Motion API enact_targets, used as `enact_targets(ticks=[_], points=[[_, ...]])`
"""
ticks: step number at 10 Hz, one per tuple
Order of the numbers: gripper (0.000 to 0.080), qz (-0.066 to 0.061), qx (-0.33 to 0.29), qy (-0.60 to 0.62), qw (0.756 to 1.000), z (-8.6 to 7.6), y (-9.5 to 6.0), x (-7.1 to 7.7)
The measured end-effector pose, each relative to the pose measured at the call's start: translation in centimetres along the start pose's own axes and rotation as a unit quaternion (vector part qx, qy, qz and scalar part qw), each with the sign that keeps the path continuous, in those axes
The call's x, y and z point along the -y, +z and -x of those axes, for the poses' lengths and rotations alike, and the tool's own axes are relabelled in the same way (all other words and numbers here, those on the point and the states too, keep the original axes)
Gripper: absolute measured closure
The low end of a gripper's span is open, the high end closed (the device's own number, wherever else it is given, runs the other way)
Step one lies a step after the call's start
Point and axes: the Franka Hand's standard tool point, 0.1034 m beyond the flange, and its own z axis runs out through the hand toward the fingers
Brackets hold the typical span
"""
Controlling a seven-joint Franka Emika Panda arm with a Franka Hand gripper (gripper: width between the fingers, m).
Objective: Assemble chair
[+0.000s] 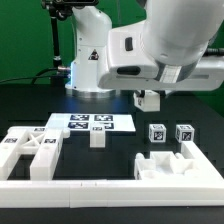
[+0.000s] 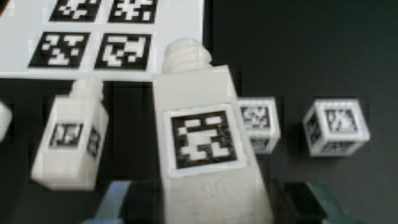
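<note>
The gripper (image 2: 214, 204) is straddling a long tagged chair leg (image 2: 205, 130), fingers (image 2: 125, 202) flanking it and clamping it. A loose or skewed hold would be risking the leg tipping onto the two cubes (image 2: 331, 126) just beside it; a second leg (image 2: 68, 140) is sitting near, marker board (image 2: 98, 35) beyond

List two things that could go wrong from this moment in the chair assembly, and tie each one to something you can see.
1. The gripper holds the tagged leg clear of the table. Most of the leg sticks out beyond the fingers, so it might tilt or slip in the grip.
2. A second leg and two small cubes lie close below it. A careless descent could knock them out of place.
</note>
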Motion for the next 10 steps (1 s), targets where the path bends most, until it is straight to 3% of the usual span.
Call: enact_targets(ticks=[3, 4, 5, 6, 10], points=[[0.0518, -0.009, -0.108, 0.0, 0.994, -0.2, -0.8, 0.4], [0.0518, -0.02, -0.119, -0.006, 0.993, 0.3, -2.9, 1.5], [0.0518, -0.022, -0.165, -0.026, 0.986, -0.5, -6.8, 2.7], [0.0518, -0.024, -0.205, -0.037, 0.978, -0.8, -9.2, 3.2], [0.0517, -0.032, -0.343, -0.03, 0.938, -1.2, -9.2, 3.0]])
